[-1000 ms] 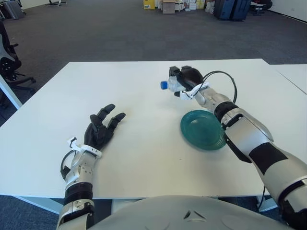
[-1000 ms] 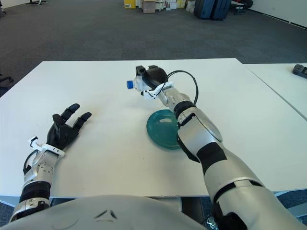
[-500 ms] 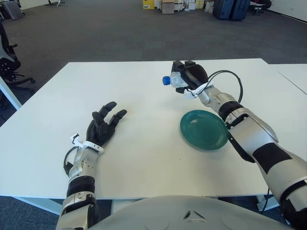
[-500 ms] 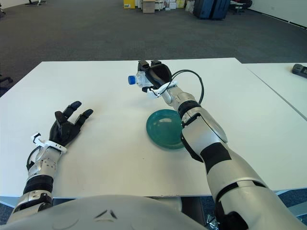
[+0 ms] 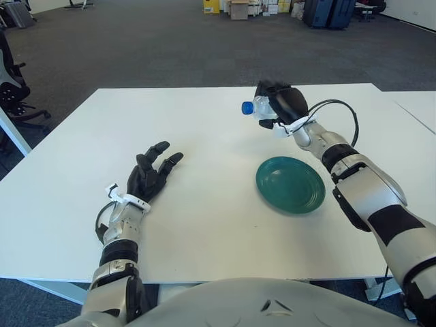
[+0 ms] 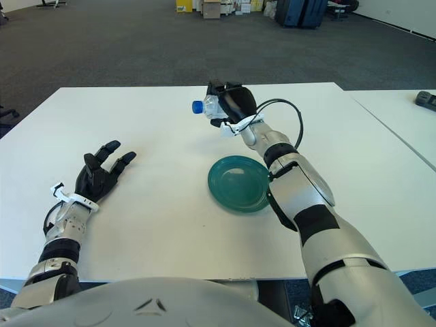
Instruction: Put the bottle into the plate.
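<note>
Over the last second the right hand point(image 5: 283, 102) had hauled the plastic bottle point(image 5: 253, 107) up and off to the right, so it ended up in the air over the white table point(image 5: 204, 204), beyond the far edge of the green plate point(image 5: 290, 184), blue cap pointing left. Fingers were wrapped tight around the bottle's body. Plate was sitting empty, so my guess is the carry was only half done and it needed to swing back down over it. Left hand point(image 5: 151, 178), fingers spread, was showing well left of the plate.
</note>
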Controlling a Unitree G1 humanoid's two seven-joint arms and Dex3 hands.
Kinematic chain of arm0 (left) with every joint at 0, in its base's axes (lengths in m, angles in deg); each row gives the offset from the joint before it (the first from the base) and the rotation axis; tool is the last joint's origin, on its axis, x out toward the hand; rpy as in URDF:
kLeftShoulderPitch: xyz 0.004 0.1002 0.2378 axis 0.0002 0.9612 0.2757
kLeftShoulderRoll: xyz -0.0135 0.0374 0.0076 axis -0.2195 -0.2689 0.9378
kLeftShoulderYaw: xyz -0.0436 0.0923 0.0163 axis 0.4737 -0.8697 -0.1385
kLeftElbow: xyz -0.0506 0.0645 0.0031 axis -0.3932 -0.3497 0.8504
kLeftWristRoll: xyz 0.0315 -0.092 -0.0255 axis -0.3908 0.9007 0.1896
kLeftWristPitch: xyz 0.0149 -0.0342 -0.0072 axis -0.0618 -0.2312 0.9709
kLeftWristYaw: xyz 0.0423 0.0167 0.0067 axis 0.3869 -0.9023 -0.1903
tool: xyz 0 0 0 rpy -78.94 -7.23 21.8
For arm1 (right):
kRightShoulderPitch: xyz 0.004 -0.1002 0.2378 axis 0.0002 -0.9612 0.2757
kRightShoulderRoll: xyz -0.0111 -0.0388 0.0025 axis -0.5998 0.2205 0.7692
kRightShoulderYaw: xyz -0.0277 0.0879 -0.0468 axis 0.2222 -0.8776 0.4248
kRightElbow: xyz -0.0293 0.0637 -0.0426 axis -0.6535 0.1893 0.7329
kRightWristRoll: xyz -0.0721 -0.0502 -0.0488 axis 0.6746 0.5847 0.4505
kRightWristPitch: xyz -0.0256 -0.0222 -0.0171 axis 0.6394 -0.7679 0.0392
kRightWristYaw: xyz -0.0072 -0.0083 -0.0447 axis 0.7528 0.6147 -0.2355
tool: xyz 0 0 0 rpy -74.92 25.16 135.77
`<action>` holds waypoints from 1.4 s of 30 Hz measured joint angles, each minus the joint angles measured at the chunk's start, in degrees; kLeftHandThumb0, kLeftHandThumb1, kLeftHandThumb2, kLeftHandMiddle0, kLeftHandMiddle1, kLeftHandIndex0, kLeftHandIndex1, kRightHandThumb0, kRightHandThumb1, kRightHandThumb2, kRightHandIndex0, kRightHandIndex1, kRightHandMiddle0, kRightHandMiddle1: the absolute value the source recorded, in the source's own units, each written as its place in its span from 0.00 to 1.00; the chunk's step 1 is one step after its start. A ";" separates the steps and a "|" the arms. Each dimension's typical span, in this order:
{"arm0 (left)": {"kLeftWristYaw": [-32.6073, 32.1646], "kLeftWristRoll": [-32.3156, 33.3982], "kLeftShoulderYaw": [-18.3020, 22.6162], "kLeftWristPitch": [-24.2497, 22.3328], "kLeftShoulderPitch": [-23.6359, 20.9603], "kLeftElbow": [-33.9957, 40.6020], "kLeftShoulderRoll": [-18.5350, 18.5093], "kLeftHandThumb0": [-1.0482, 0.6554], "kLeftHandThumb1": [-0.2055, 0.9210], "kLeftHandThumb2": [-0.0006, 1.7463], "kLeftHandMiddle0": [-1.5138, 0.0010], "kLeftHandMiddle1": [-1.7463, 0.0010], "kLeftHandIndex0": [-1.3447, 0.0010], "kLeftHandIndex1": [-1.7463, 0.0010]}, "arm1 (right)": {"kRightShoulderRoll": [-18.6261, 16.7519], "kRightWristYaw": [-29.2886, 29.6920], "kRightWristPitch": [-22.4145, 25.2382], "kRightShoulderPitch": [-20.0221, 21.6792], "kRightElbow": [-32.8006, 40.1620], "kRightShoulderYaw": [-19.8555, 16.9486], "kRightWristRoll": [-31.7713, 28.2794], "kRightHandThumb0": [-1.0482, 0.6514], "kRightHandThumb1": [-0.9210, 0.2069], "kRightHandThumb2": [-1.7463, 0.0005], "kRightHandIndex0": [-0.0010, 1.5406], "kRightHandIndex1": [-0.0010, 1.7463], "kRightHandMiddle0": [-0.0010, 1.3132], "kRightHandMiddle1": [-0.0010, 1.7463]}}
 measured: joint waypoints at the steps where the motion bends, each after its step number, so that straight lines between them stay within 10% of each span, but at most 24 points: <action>1: 0.15 -0.05 0.01 0.08 -0.31 -0.47 -0.04 0.09 1.00 0.54 0.60 0.35 0.71 0.30 | 0.50 0.20 -0.28 -0.30 0.34 -0.03 0.00 0.62 0.61 0.18 0.44 1.00 0.34 1.00; 15: 1.51 -1.39 0.28 2.69 -2.94 -5.53 -0.74 0.10 1.00 0.54 0.58 0.38 0.69 0.31 | 8.61 4.11 -4.17 -9.82 8.70 -0.02 0.50 0.62 0.65 0.16 0.46 1.00 0.36 1.00; 42: 3.15 -3.85 0.45 8.48 -6.39 -11.93 -0.81 0.08 1.00 0.55 0.58 0.40 0.71 0.32 | 12.43 -10.36 -1.33 -22.11 29.08 -5.11 -1.67 0.62 0.73 0.10 0.50 1.00 0.41 1.00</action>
